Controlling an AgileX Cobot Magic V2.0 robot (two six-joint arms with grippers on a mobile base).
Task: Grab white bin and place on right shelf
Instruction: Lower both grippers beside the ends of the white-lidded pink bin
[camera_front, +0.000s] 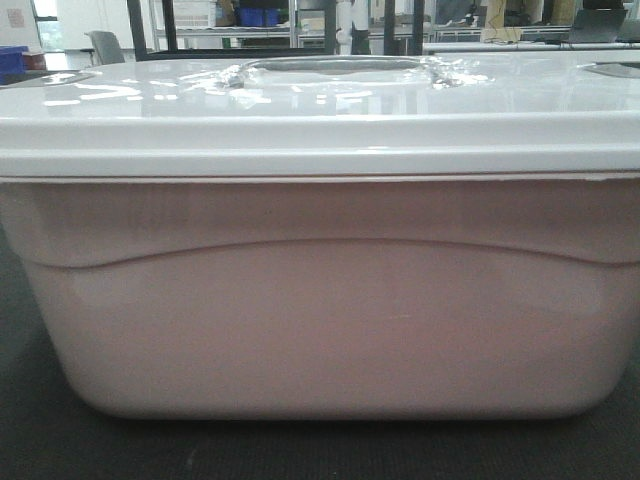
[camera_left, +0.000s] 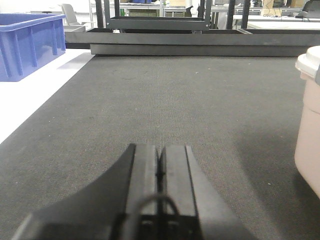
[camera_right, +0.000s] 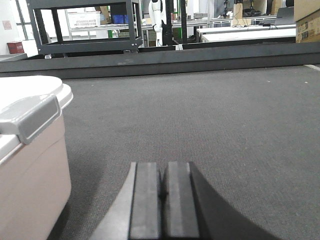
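Currently the left tool (camera_left: 160, 167) sits clenched and empty beside the white bin (camera_front: 320, 330), which rests on the dark table (camera_left: 200, 100) between both tools; the right tool (camera_right: 161, 187) is clenched too. Unopened, either could shove it askew

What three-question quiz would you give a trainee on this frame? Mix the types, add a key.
1. True or false: the white bin has its lid off.
2. In the left wrist view, what stands at the far left? A) a blue bin B) a red bucket C) a cardboard box
3. Fill in: the left gripper and the right gripper are both ___ (open or shut).

Key: 1 false, the lid is on; 2 A; 3 shut, and neither holds anything.
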